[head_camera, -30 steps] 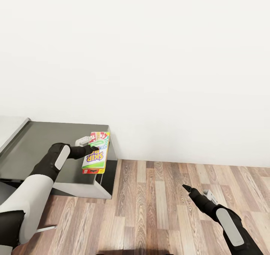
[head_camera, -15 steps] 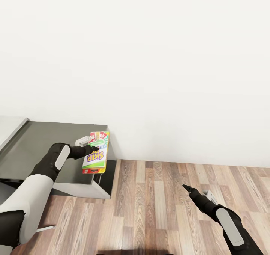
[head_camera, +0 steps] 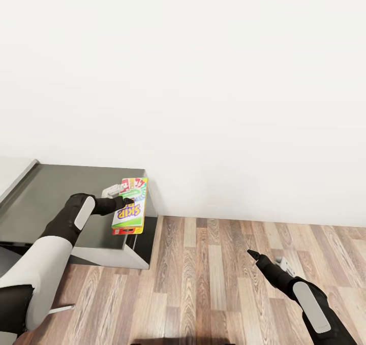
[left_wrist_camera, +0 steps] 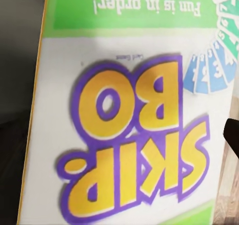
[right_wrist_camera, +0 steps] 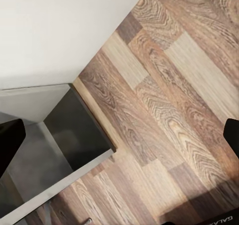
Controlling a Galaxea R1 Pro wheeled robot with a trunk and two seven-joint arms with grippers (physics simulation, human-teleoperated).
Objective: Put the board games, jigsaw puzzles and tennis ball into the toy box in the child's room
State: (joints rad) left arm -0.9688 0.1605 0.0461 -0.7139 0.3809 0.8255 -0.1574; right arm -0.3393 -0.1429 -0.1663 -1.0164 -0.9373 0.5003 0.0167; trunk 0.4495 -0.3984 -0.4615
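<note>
Almost nothing moves since a second ago; the whole picture only slides a tiny bit. At the lower left of the head view, the left gripper (head_camera: 126, 201) is open at the board game (head_camera: 129, 206), over the dark grey cabinet (head_camera: 46, 197). At the lower right, the right gripper (head_camera: 252, 254) hangs empty over the wood floor (head_camera: 213, 284), fingers spread. I think the robot is meant to put the game in the toy box.

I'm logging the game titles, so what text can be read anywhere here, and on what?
"SKIP BO": big yellow letters outlined in purple, on the board game box at the left gripper.
"Fun is in order!": white on the box's green band.
Tiny line above the title: too blurred to read.
"GALAX...": cut off at the right wrist view's edge.
</note>
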